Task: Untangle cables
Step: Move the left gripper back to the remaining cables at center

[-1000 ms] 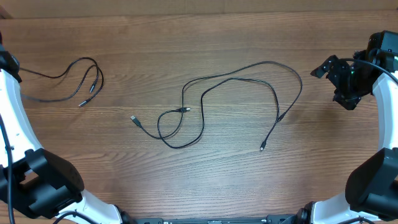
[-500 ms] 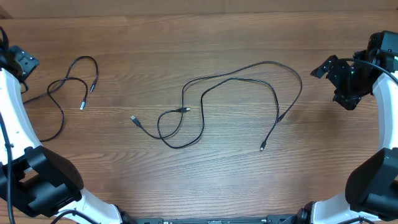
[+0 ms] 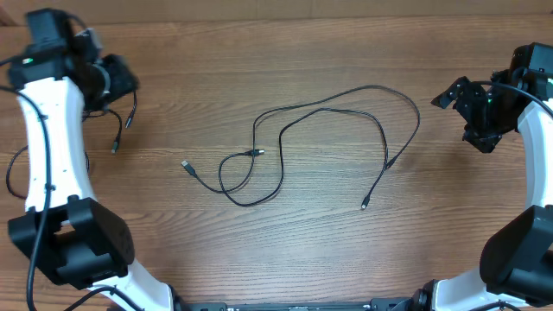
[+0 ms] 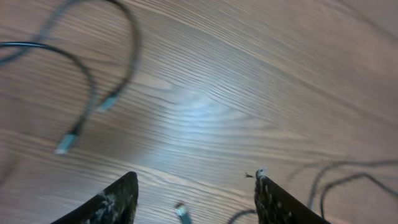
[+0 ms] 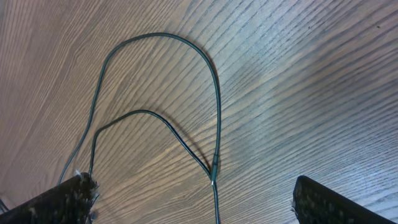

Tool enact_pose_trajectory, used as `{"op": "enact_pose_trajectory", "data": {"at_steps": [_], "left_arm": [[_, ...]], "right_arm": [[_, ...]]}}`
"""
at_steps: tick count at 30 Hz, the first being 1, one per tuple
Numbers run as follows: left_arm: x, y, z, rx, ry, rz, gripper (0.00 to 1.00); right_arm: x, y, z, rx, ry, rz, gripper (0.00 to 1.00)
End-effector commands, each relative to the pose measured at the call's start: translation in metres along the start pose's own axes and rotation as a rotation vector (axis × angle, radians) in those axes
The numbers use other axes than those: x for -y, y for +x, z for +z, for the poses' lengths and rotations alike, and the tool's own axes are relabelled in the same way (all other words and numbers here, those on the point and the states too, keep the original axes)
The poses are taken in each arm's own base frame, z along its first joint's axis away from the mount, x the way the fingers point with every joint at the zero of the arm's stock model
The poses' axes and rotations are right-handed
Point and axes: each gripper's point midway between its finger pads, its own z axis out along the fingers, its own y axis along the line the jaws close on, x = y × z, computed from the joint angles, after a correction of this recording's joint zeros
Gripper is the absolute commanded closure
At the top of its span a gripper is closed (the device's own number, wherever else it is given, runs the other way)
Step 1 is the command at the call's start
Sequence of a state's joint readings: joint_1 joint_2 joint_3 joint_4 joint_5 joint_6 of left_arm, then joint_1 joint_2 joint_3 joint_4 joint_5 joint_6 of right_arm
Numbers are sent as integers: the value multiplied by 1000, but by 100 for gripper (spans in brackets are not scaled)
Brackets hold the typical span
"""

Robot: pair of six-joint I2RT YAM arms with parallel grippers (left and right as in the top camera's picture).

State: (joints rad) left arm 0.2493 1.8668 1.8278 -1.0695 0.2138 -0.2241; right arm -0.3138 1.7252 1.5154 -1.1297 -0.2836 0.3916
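A long black cable [image 3: 333, 102] lies mid-table in loose overlapping loops, with plug ends at the left [image 3: 186, 164] and lower right [image 3: 365, 205]. A second, smaller cable [image 3: 130, 117] lies at the far left, partly hidden under my left arm. My left gripper [image 3: 117, 78] is open and empty high above that cable; its two silver-tipped ends [image 4: 106, 102] show blurred in the left wrist view ahead of the open jaws [image 4: 194, 180]. My right gripper [image 3: 464, 117] hovers open and empty at the right edge; its wrist view shows the open jaws [image 5: 194, 183] and the long cable's arc [image 5: 213, 168].
The bare wooden table [image 3: 302, 250] fills the view. A thicker black wire [image 3: 13, 173] from the left arm loops at the far left edge. The long cable's right arc lies about a hand's width from my right gripper.
My left arm has swung in from the left edge to above the small cable, whose loops were pulled into a new shape. The right arm and the long cable have not moved.
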Motion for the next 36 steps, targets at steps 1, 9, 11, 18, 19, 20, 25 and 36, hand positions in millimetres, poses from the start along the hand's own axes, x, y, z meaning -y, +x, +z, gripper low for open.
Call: {"op": "enact_pose_trajectory", "data": {"at_steps": [1,9,11,18,19,20,25,36], "left_arm": [[34,24,17,-72,42,85,37],[110,69,26,-135,60,280,22],[123,83,30,-147,41,332,21],[162,153,58,-248,37,493,20],[166,163,62,-259,42,513,21],[169,170,65,-265,45,527,20],[186,211,82,-293,72,611,27],[223,238,88,-210,96,734,45]], "right_arm": [[1,0,-3,10,3,-7,0],[1,0,-3,10,3,-7,0],[1,0,-3,10,3,-7,0],[1,0,-3,10,3,-7,0],[1,0,-3,10,3,-7,0],[1,0,-3,10,3,-7,0],[1,0,-3,10,3,-7,0],[1,0,-3,10,3,-7,0]]}}
